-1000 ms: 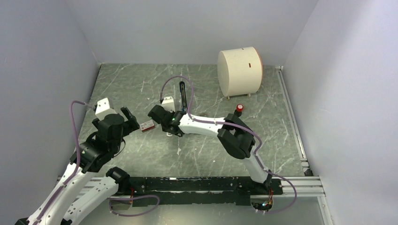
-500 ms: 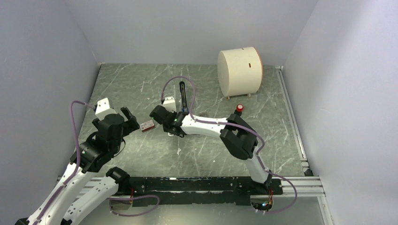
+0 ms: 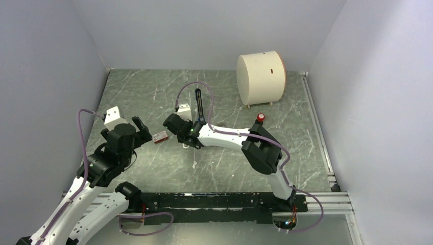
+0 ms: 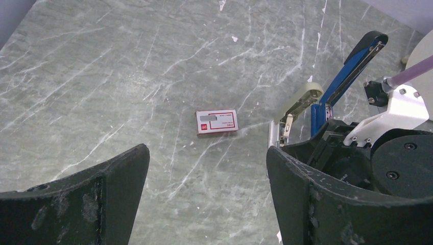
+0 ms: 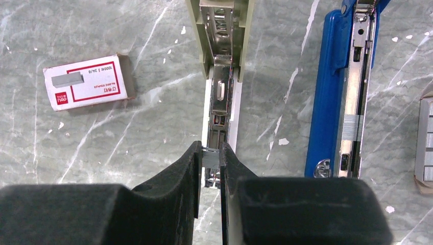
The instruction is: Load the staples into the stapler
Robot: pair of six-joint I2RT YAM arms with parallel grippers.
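The blue stapler [image 5: 334, 97] lies open on the table, its metal channel holding a short grey strip of staples [image 5: 350, 126]. Its long black-topped arm [image 3: 199, 103] stands raised. Left of it lies an open cream-coloured stapler [image 5: 219, 46] with a metal channel. My right gripper [image 5: 210, 156] is shut on a small grey block of staples [image 5: 211, 158], held over the near end of the cream stapler's channel. My left gripper [image 4: 207, 168] hangs open and empty above the table, short of the red-and-white staple box [image 4: 217, 122].
The staple box [image 5: 87, 81] lies flat, left of the cream stapler. An open box with staple strips [image 5: 424, 145] shows at the right edge. A large white cylinder [image 3: 260, 76] and a small red-capped object [image 3: 260, 117] stand at the back right.
The right arm has shifted very slightly over the staplers, still holding the staples. The left arm has not moved.
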